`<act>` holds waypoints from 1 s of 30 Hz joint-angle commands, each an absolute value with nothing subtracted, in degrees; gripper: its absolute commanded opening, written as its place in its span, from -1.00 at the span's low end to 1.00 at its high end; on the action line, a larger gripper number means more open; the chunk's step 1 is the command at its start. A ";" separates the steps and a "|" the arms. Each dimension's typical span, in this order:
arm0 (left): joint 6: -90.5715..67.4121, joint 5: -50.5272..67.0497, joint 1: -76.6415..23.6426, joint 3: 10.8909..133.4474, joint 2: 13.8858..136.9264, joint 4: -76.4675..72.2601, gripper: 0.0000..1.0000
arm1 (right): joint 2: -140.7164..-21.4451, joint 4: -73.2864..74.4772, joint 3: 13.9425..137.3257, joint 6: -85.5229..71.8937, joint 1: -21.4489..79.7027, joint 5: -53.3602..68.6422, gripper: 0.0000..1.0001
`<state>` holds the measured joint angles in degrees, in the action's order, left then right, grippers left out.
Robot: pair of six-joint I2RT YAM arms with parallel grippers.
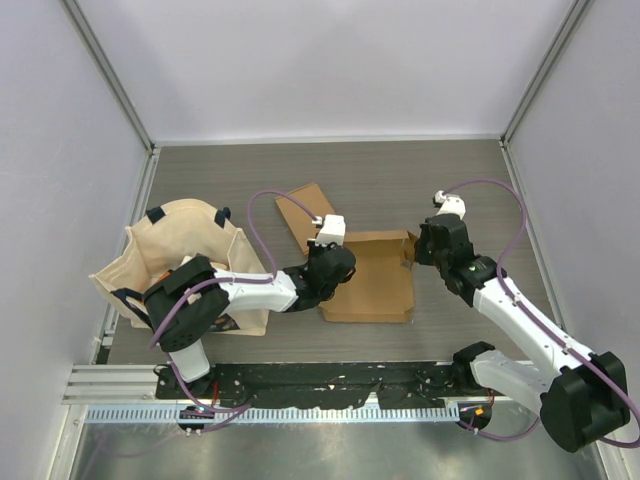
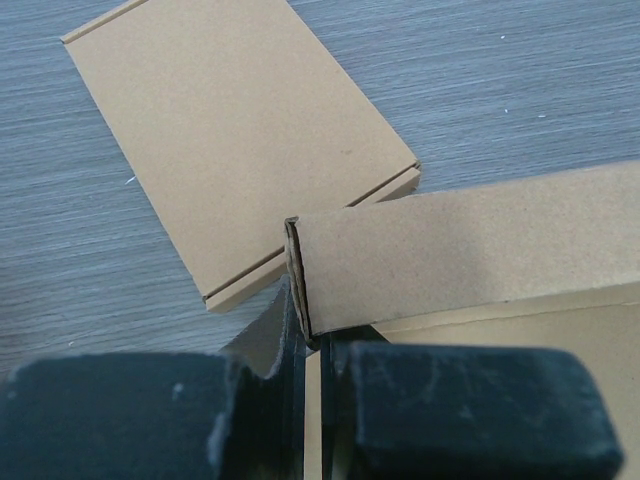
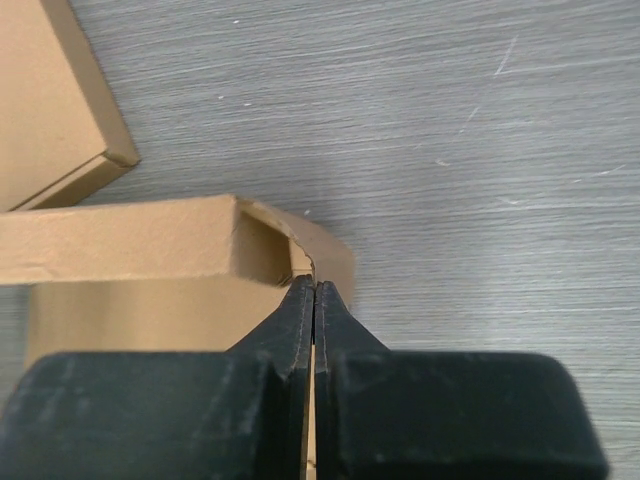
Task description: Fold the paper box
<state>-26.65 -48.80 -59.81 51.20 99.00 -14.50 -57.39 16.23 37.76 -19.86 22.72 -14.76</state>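
A brown paper box [image 1: 370,285] lies in the middle of the table with its far wall raised. My left gripper [image 1: 332,246] is shut on the box's left side wall at the far left corner; in the left wrist view my gripper [image 2: 318,340] pinches the cardboard edge below the raised far wall [image 2: 470,250]. My right gripper [image 1: 413,250] is shut on the right side flap at the far right corner; in the right wrist view my gripper [image 3: 315,292] clamps the flap [image 3: 330,258] beside the far wall [image 3: 120,240].
A second, flat folded brown box [image 1: 303,215] lies just beyond the left gripper and also shows in the left wrist view [image 2: 240,130] and the right wrist view [image 3: 50,110]. A beige cloth bag [image 1: 175,255] stands at the left by the left arm's base.
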 commanded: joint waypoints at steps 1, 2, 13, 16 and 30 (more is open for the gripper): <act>-27.33 -47.37 -59.94 52.21 100.63 -11.34 -1.00 | -57.74 17.39 42.53 -27.04 22.76 -8.27 -0.98; -27.33 -47.37 -59.94 52.29 100.72 -11.34 -1.00 | -58.09 18.36 43.24 -27.77 22.94 -7.83 -0.98; -26.19 -46.41 -60.38 52.91 99.94 -10.29 -1.00 | -60.82 21.80 45.36 -31.90 25.31 -9.40 -0.99; -25.93 -46.05 -60.38 52.38 97.83 -8.97 -0.81 | -58.28 19.16 42.64 -29.80 25.31 -12.03 -0.99; -28.48 -35.09 -60.73 43.78 75.34 -6.04 0.08 | -55.55 17.84 39.99 -28.21 25.40 -16.26 -0.99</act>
<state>-27.05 -40.38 -60.29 46.89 83.13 -4.34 -57.52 20.97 39.72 -28.21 25.04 -14.46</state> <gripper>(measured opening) 0.543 0.032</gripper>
